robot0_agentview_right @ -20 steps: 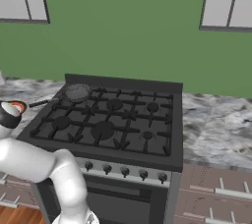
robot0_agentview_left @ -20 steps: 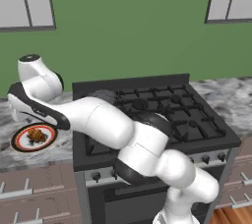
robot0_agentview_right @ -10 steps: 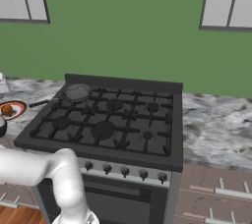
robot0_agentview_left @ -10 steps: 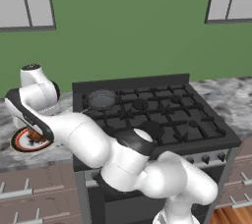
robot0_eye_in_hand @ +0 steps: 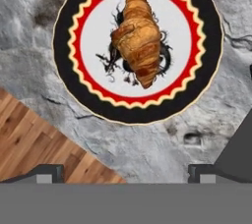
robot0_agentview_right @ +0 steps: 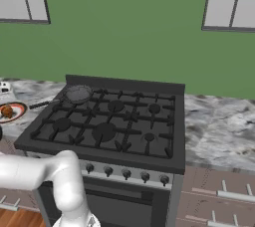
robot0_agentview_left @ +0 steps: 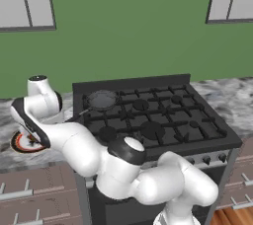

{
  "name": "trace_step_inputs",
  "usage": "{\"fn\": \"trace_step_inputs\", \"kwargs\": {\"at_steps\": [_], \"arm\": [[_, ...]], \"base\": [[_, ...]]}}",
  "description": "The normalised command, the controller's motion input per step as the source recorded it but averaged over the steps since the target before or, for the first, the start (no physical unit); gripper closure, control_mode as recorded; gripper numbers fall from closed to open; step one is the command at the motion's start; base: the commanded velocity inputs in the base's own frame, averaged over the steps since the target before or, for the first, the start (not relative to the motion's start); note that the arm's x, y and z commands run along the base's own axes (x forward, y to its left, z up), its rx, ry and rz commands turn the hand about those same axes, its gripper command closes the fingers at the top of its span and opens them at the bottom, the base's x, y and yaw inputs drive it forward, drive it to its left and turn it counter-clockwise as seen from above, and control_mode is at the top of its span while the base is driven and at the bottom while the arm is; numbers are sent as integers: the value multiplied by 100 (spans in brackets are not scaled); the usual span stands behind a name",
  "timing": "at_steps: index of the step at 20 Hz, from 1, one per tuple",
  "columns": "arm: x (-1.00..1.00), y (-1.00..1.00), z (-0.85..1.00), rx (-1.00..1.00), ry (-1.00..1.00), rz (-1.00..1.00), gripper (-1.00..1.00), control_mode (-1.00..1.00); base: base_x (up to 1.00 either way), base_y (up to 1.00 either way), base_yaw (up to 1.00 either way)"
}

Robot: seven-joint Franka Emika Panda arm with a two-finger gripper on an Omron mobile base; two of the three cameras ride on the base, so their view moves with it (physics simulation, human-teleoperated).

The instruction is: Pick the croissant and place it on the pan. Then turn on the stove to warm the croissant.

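Black stove (robot0_agentview_right: 109, 121) central between grey marble counters (robot0_agentview_right: 219, 126), burners unlit as far as visible. White arm (robot0_agentview_left: 74, 145) bent far left, reaching over the left counter. Round plate (robot0_eye_in_hand: 74, 16) with black rim and red scalloped ring resting on the left counter, just left of the stove. Small dark pan (robot0_agentview_right: 78, 93) on the far-left burner, handle pointing left toward the plate. Croissant (robot0_eye_in_hand: 138, 39) lying at plate centre, untouched, well apart from the pan. Gripper (robot0_eye_in_hand: 125, 173) spread wide, holding nothing, hovering above the plate; croissant ahead of the fingertips (robot0_eye_in_hand: 48, 171), roughly centred between them, clear of both.
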Motion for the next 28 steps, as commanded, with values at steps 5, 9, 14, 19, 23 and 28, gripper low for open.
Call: {"fn": "trace_step_inputs", "kwargs": {"at_steps": [5, 9, 14, 19, 23, 28], "arm": [[33, 0, -7, 0, 0, 0, -100, -100], [53, 5, 0, 0, 0, 0, -100, -100], [13, 27, -1, 0, 0, 2, -100, -100], [20, 40, -24, 0, 0, 0, -100, -100], [27, 23, -24, 0, 0, 0, -100, -100], [28, 0, -14, 0, 0, 0, -100, -100]], "base": [[0, 0, 0], [0, 0, 0], [0, 0, 0], [0, 0, 0], [0, 0, 0], [0, 0, 0]]}}
